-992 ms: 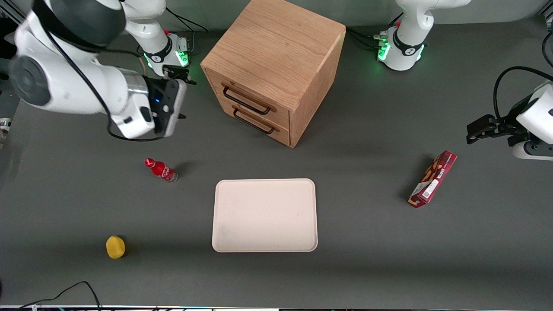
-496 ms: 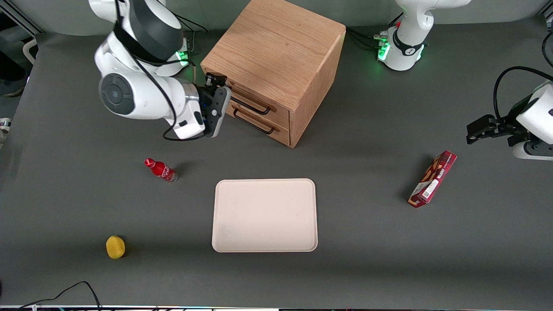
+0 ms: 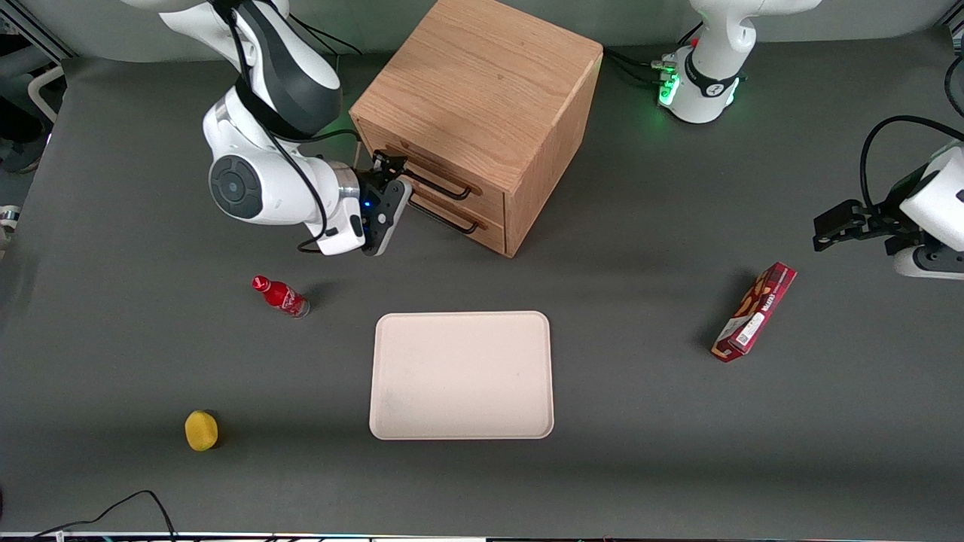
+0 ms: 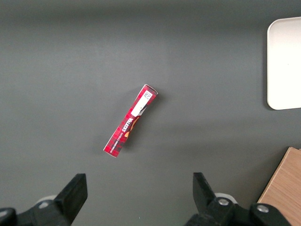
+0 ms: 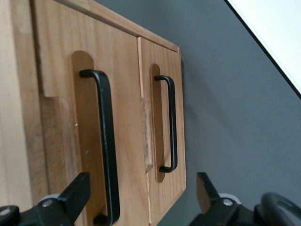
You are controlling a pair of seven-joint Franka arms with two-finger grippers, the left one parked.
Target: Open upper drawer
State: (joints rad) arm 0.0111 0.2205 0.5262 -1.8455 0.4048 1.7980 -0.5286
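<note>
The oak cabinet [image 3: 482, 83] stands at the back middle of the table with two drawers, both shut. The upper drawer [image 3: 488, 202] has a wide black wire handle [image 3: 450, 193]; it also shows in the right wrist view [image 5: 122, 117] with its handle [image 5: 106, 141]. The lower drawer's handle [image 5: 170, 122] is beside it, nearer the table. My right gripper [image 3: 388, 164] is open and empty, just in front of the drawer fronts at the handles' end toward the working arm. In the wrist view the gripper [image 5: 141, 200] straddles both drawer fronts, touching nothing.
A beige tray [image 3: 461, 375] lies nearer the front camera than the cabinet. A red bottle [image 3: 280, 296] lies below the right arm, a yellow fruit [image 3: 201, 430] nearer the camera. A red box [image 3: 755, 312] lies toward the parked arm's end.
The right arm swung in from the working arm's end toward the cabinet. Its open gripper now faces the drawer fronts close up. The drawers have not moved.
</note>
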